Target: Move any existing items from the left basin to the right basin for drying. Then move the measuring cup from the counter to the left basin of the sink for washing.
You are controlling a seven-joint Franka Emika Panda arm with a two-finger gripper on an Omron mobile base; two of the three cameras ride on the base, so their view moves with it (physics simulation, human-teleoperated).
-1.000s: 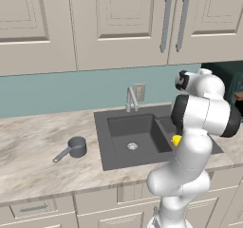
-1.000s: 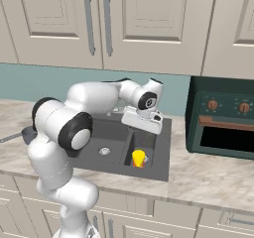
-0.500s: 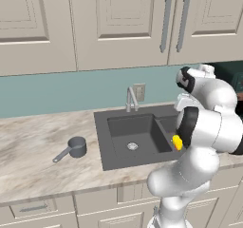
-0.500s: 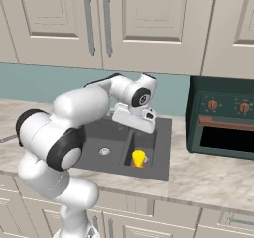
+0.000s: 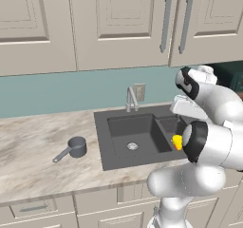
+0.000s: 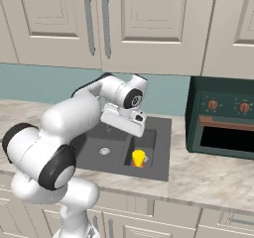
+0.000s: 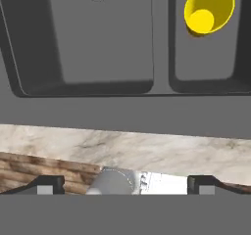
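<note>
Since a second earlier the arm had shifted slightly left over the sink [image 5: 109, 160], gripper [image 7: 125, 182] spread wide, empty. Reaching for the measuring cup [image 5: 76, 147] left of the sink, its hand might clip the faucet [image 5: 130, 99].

The white arm rises from its base, bends at the dark elbow and reaches forward, wrist turned downward; the pincer [image 7: 125, 182] hangs with its jaws spread wide, both dark fingertips [image 7: 49, 184] well apart, holding nothing.
</note>
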